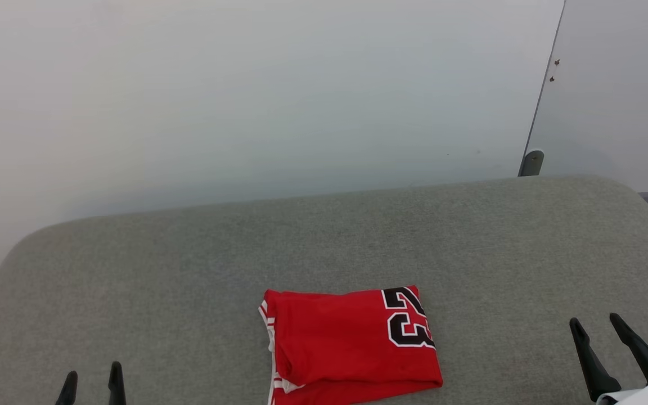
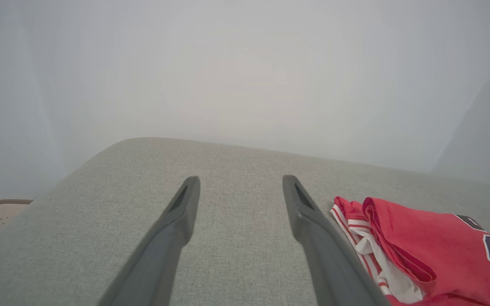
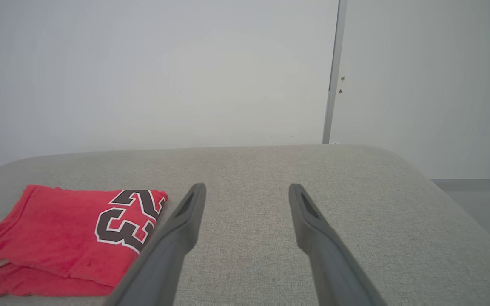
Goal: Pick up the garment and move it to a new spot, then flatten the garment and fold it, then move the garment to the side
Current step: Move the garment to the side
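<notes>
Grey cushion (image 1: 189, 253), white wall (image 1: 245, 101) behind: folded garment (image 1: 346, 343) lies between released left fingers (image 2: 177, 221) and right fingers (image 3: 309, 229).

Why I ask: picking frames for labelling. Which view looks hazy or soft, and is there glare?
Left wrist view: hazy, washed-out wall, the left hand slightly soft; right wrist view: crisp, the number on the shirt legible; head view: even light, no glare or hard shadows.
</notes>
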{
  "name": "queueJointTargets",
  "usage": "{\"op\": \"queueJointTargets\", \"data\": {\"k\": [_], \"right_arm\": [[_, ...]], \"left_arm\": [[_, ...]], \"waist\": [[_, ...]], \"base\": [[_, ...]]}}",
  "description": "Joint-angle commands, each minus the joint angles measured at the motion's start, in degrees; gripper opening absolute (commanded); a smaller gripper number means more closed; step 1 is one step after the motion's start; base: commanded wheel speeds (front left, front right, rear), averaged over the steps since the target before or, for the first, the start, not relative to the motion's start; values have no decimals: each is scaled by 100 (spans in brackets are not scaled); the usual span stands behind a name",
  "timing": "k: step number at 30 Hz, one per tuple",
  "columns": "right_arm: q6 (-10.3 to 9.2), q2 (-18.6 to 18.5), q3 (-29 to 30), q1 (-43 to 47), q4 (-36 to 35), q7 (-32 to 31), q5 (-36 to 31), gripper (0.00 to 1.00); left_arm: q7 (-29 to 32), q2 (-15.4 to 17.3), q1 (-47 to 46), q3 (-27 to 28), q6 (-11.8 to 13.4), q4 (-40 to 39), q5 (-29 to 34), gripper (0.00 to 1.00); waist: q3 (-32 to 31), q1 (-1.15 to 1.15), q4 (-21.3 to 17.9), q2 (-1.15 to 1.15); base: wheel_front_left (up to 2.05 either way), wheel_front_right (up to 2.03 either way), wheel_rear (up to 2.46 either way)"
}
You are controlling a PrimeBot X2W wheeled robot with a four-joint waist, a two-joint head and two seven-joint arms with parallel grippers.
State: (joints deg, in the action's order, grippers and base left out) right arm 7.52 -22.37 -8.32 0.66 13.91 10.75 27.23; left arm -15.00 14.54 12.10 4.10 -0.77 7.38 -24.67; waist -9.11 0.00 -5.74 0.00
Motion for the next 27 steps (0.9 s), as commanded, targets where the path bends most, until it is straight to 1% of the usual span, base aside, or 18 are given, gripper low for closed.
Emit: {"op": "queueJointTargets", "data": {"k": [1,9,20,27], "right_arm": [[-6,47,56,82,-55,-16,-60,100],[-6,198,224,261,-283,-172,-197,100],[-6,266,348,359,-456,-277,-292,100],[-6,323,335,394,-484,-354,-282,100]], "left_arm": [[-19,-23,15,33,-24,-2,28,100],[-19,-97,44,110,-73,9,131,100],[-19,-176,16,150,-97,-12,214,100],[-14,-147,-39,131,-99,-30,208,100]], "waist": [[6,0,6,0],[32,0,32,0],[73,0,85,0],[114,0,204,0]], "base": [[0,0,0],[0,0,0],[0,0,0],[0,0,0]]}}
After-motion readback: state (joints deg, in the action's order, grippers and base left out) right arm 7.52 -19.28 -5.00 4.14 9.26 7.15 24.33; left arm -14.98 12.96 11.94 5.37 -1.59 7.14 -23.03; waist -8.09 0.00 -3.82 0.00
